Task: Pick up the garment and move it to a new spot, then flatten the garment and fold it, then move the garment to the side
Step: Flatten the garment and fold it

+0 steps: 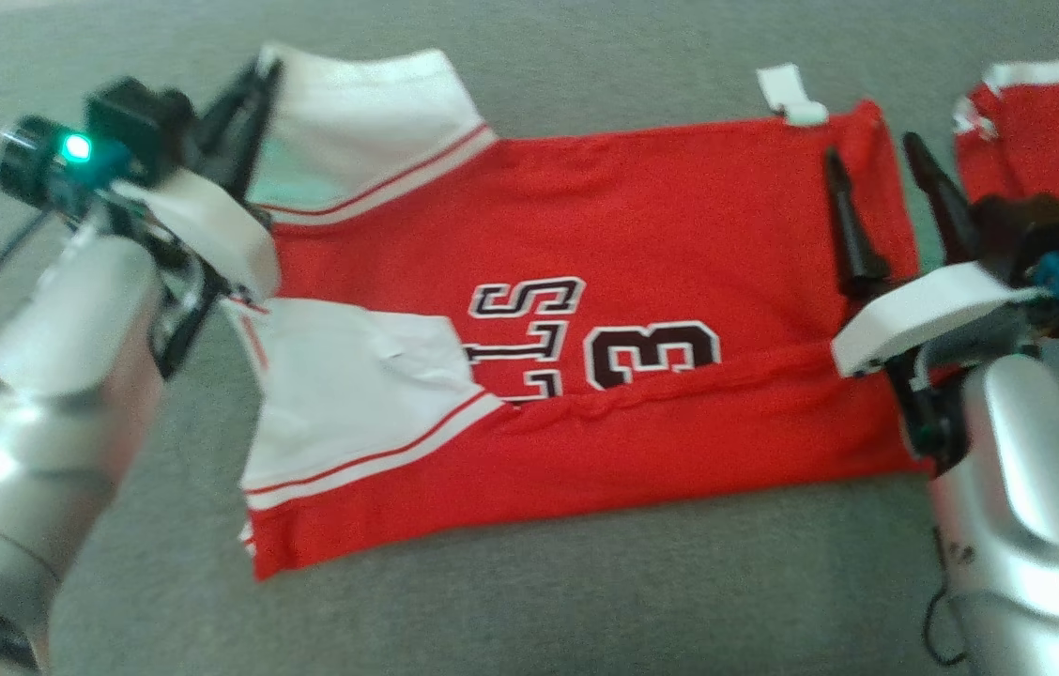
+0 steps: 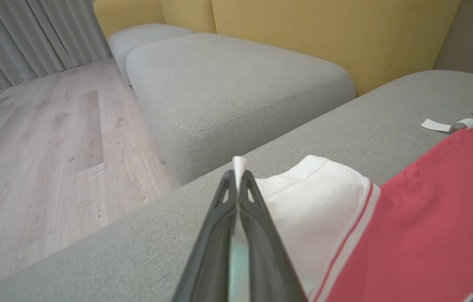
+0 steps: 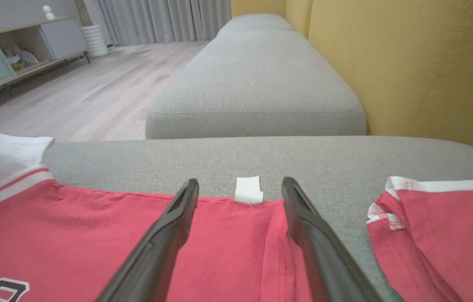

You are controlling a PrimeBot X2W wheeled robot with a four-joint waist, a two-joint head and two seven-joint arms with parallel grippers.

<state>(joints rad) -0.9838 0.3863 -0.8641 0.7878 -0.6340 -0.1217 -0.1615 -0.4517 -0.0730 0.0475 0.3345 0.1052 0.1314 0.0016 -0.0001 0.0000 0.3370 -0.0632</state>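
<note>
On the grey sofa cushion (image 1: 586, 582), a red jersey (image 1: 642, 282) lies flat, near edge folded over. Left gripper (image 1: 259, 80) pinches its white sleeve (image 1: 370, 113); right gripper (image 1: 870, 150) hovers, fingers apart, over the hem (image 1: 896, 218). Folding seems partway; moving aside remains.

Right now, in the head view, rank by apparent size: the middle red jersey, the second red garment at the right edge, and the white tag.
1. red jersey, largest by far.
2. second red garment, though the picture edge cuts it off, so its whole size is unknown.
3. white tag, smallest.
</note>
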